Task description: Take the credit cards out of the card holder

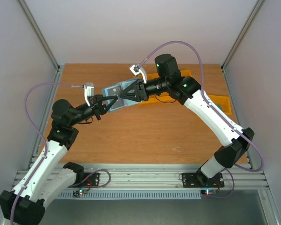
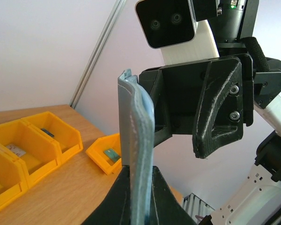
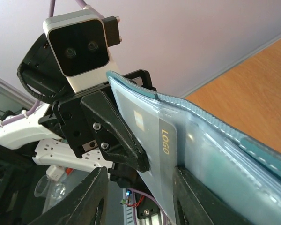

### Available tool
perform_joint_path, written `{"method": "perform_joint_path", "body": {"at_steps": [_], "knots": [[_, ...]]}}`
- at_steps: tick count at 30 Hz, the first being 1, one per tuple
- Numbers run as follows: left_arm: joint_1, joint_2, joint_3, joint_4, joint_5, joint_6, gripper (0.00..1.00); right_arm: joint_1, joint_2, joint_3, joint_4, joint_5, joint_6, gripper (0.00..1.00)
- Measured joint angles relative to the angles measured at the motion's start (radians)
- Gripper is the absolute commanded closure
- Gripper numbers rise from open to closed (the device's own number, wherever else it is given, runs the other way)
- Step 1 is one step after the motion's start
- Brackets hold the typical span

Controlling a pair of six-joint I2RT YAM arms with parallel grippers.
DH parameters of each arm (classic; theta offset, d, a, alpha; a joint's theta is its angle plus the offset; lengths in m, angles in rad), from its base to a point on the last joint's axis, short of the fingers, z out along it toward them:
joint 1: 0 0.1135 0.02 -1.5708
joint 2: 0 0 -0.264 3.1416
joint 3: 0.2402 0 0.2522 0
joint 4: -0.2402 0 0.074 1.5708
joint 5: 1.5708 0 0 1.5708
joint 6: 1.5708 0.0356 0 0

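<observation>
**Card holder held in the air between both grippers, grey card partly out**

Left gripper [image 2: 139,176] fills the bottom of its own wrist view. Its jaws are clamped on the lower edge of the card holder [image 2: 136,122]. The holder stands upright and edge-on there, teal, with its panels folded close together.

In the top view the holder is off the table [image 1: 145,136], over the far middle, with the left gripper on its left end. The right gripper [image 3: 139,174] meets it from the right.

Right wrist view: the holder's clear pockets face the camera, with the teal stitched border along the upper edge. A pale grey card [image 3: 152,140] with a chip and gold "LOGO" print sticks out of the pocket toward the right gripper. Its end lies to one side of the two fingers.

The right jaws are spread apart, both on the same side of the card. There is a visible gap on the left finger's side, so no clamp. Contact on the other finger is unclear from this angle.

A dark teal patch in the next pocket is possibly a second card; I can't tell.

Yellow bins [image 2: 42,136] sit on the table at the far right, well apart from the holder, with small items inside.
</observation>
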Motion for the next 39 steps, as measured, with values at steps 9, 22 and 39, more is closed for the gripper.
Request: {"method": "perform_joint_path", "body": {"at_steps": [9,22,39], "knots": [[-0.012,0.001,0.016,0.019,-0.013,0.046,1.00,-0.003,-0.004,0.003,0.051,-0.062,-0.008,0.61],[-0.060,-0.015,0.016,-0.002,-0.043,0.121,1.00,0.023,-0.096,-0.031,0.016,-0.092,-0.164,0.57],[-0.060,-0.019,0.014,-0.026,-0.050,0.138,1.00,-0.062,-0.176,-0.055,-0.150,0.423,-0.212,0.26]]}}
